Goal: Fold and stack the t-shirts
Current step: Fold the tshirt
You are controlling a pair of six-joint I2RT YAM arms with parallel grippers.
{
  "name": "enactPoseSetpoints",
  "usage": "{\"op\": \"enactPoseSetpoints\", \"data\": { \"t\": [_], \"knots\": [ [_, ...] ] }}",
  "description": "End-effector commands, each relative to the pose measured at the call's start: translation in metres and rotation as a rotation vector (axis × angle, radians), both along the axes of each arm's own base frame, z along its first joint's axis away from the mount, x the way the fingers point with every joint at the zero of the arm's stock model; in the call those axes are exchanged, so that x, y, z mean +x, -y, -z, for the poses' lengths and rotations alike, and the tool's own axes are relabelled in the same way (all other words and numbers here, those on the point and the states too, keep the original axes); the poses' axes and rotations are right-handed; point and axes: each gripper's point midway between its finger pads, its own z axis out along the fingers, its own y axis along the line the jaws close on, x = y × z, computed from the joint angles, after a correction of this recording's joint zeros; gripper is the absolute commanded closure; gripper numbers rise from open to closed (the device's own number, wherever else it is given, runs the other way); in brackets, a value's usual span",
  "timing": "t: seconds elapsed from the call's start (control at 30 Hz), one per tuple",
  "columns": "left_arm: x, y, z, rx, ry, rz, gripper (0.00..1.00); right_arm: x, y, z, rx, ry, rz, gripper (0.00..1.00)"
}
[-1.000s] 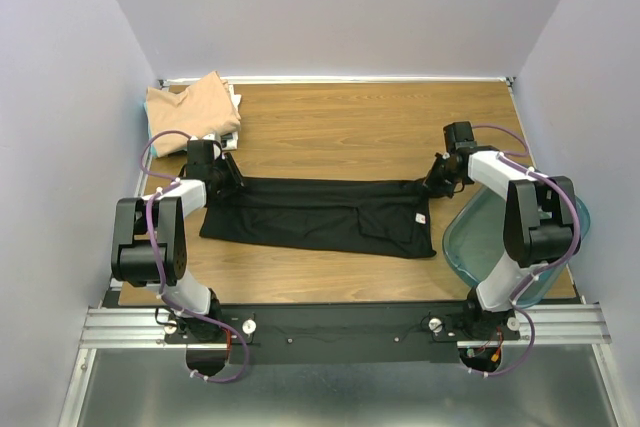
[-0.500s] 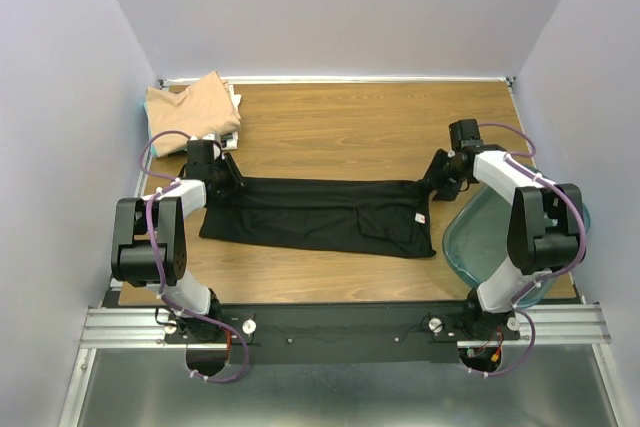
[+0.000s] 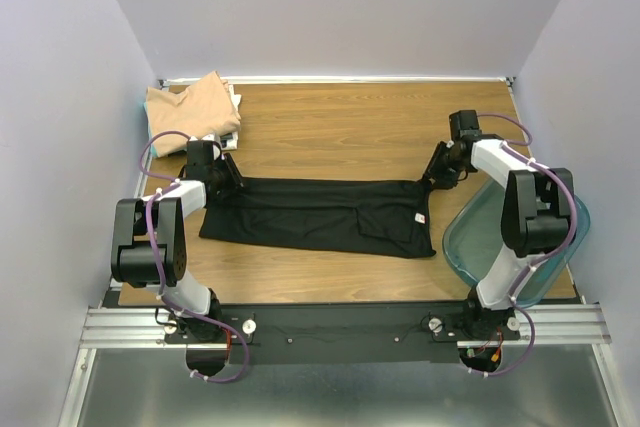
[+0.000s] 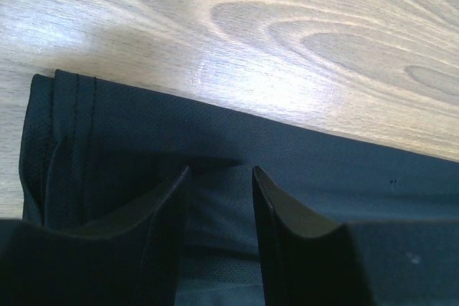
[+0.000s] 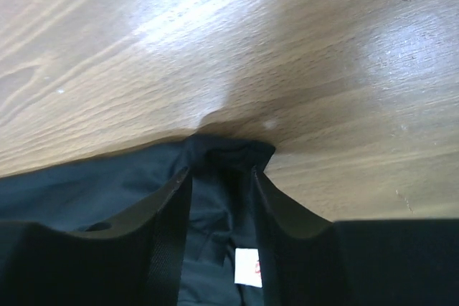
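Black tee (image 3: 320,215) far corners btwn fingers: L gripper (image 4: 219,174), R gripper (image 5: 221,174).

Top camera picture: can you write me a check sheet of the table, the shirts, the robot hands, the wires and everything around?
Surface: wooden table, no spills seen.
Job's things: black t-shirt lies flat in a long band between the arms, white tag at its right end; tan t-shirt folded in the far left corner.
Clutter: clear teal bin at the near right edge.
Grippers: left gripper and right gripper each at a far corner of the black t-shirt, fingers slightly apart, cloth between them.
Cables: purple cables loop along both arms.
Surroundings: pale walls; metal rail in front.
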Motion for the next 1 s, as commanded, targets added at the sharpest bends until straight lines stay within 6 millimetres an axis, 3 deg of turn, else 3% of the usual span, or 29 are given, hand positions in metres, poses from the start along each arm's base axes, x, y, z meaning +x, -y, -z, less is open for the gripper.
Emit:
{"op": "enactPoseSetpoints", "data": {
  "t": [0.0, 0.17, 0.33, 0.53, 0.63, 0.83, 0.93, 0.97],
  "knots": [
    [-0.03, -0.008, 0.025, 0.029, -0.124, -0.016, 0.52, 0.007, 0.001, 0.002, -0.004, 0.004, -0.021, 0.57],
    [-0.031, -0.009, 0.028, 0.035, -0.132, -0.014, 0.52, 0.007, 0.004, 0.016, -0.022, -0.023, -0.025, 0.65],
    [-0.033, -0.01, 0.03, 0.039, -0.138, -0.017, 0.52, 0.01, 0.009, 0.029, -0.049, -0.046, -0.018, 0.86],
    [-0.032, -0.01, 0.029, 0.042, -0.136, -0.016, 0.52, 0.021, 0.021, 0.034, -0.08, -0.049, 0.012, 0.97],
    [-0.028, -0.009, 0.024, 0.04, -0.118, -0.006, 0.52, 0.03, 0.024, 0.037, -0.081, -0.048, 0.02, 0.97],
    [-0.015, 0.006, 0.009, 0.0, -0.066, 0.068, 0.5, 0.072, 0.025, 0.027, -0.083, 0.019, 0.006, 0.97],
    [-0.013, 0.014, 0.003, -0.015, -0.056, 0.093, 0.48, 0.096, 0.022, 0.016, -0.072, 0.057, -0.01, 0.91],
    [-0.013, 0.015, 0.0, -0.015, -0.05, 0.095, 0.48, 0.104, 0.02, 0.01, -0.066, 0.073, -0.024, 0.82]
  ]
}}
